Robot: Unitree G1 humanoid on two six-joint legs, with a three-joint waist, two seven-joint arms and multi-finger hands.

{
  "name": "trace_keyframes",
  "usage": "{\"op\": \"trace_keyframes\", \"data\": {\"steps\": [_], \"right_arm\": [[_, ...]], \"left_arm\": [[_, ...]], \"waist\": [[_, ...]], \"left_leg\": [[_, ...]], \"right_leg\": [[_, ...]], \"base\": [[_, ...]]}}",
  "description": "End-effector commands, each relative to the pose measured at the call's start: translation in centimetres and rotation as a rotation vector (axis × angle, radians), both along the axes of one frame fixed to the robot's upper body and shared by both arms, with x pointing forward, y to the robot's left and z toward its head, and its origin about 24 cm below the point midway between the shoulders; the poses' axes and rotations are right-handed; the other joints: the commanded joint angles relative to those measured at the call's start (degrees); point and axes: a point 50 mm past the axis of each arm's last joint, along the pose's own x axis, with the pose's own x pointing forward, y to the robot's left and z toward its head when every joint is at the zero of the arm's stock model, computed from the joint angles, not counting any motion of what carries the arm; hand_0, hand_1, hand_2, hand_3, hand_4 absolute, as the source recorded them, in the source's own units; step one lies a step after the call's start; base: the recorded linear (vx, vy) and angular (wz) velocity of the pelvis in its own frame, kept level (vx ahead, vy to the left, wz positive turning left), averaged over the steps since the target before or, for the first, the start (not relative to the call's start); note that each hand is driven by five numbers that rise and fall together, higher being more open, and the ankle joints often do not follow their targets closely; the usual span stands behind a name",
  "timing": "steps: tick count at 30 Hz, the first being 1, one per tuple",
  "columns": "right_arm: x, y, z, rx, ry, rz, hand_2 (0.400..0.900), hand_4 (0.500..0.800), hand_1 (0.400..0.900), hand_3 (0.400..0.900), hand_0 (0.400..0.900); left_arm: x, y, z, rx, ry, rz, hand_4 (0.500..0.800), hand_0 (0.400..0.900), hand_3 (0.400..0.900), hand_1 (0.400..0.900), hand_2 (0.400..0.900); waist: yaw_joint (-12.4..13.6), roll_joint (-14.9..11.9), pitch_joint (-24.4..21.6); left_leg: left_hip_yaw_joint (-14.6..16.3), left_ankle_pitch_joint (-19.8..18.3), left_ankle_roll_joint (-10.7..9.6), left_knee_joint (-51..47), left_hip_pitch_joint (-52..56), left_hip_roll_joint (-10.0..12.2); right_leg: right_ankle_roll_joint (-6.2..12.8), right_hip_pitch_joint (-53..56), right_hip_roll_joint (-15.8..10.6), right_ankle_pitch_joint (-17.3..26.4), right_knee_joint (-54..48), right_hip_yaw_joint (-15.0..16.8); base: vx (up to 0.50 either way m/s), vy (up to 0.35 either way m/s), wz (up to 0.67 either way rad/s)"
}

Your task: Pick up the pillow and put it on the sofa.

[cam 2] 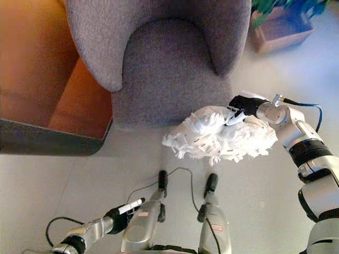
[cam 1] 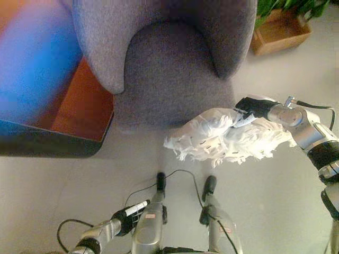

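A white shaggy pillow (cam 1: 228,138) hangs in the air just in front of the grey sofa chair (cam 1: 164,63), its far edge near the seat's front. My right hand (cam 1: 253,108) is shut on the pillow's top right part and holds it up off the floor; the hand also shows in the right eye view (cam 2: 244,107). My left hand (cam 1: 130,214) is low at the bottom left, away from the pillow, with fingers relaxed and empty. The sofa's seat cushion (cam 1: 169,79) is bare.
An orange-brown piece of furniture with a dark edge stands to the left of the sofa. A wooden planter box (cam 1: 279,32) with green leaves is at the top right. Pale floor (cam 1: 275,201) lies all around me.
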Motion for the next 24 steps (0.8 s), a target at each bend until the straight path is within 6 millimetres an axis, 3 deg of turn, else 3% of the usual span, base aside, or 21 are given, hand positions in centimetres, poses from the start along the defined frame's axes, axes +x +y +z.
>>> {"op": "trace_keyframes", "data": {"steps": [1,9,18,24], "right_arm": [[-0.6,0.7,5.7,0.127,-0.158,0.144,0.4,0.5,0.4,0.4,0.4],[-0.8,2.0,5.8,0.225,-0.035,0.243,0.4,0.5,0.4,0.4,0.4],[0.7,5.5,10.1,0.332,0.008,0.316,0.4,0.5,0.4,0.4,0.4],[1.8,6.8,11.4,0.354,0.003,0.27,0.4,0.5,0.4,0.4,0.4]], "left_arm": [[-6.3,2.5,-1.5,0.059,0.235,-0.027,0.8,0.9,0.9,0.9,0.9],[-10.1,2.9,-2.2,0.055,0.386,0.019,0.8,0.9,0.9,0.9,0.9],[-12.0,3.0,-2.4,0.054,0.495,0.029,0.8,0.9,0.9,0.9,0.9],[-12.6,2.7,-2.4,0.047,0.54,0.052,0.8,0.9,0.9,0.9,0.9]], "waist": [[0.95,-3.93,-9.88],[1.69,-6.18,-16.04],[3.61,-8.08,-20.27],[5.37,-8.84,-21.44]], "left_leg": [[2.17,-4.26,-0.07,-0.4,1.91,-2.24],[2.17,-5.96,-0.18,-0.4,6.56,-2.3],[0.65,-7.1,-0.32,-0.4,10.15,-2.87],[-0.33,-7.4,-0.21,-0.4,11.15,-3.18]], "right_leg": [[2.43,3.26,0.93,-7.75,4.71,-1.45],[2.75,9.79,1.19,-6.89,0.76,-2.31],[2.79,14.82,1.21,-7.64,-0.31,-3.3],[3.01,16.46,0.93,-7.87,-0.37,-4.14]], "base": [[0.14,-0.007,0.06],[0.13,0.05,0.03],[0.13,0.074,0.1],[0.11,0.092,0.1]]}}
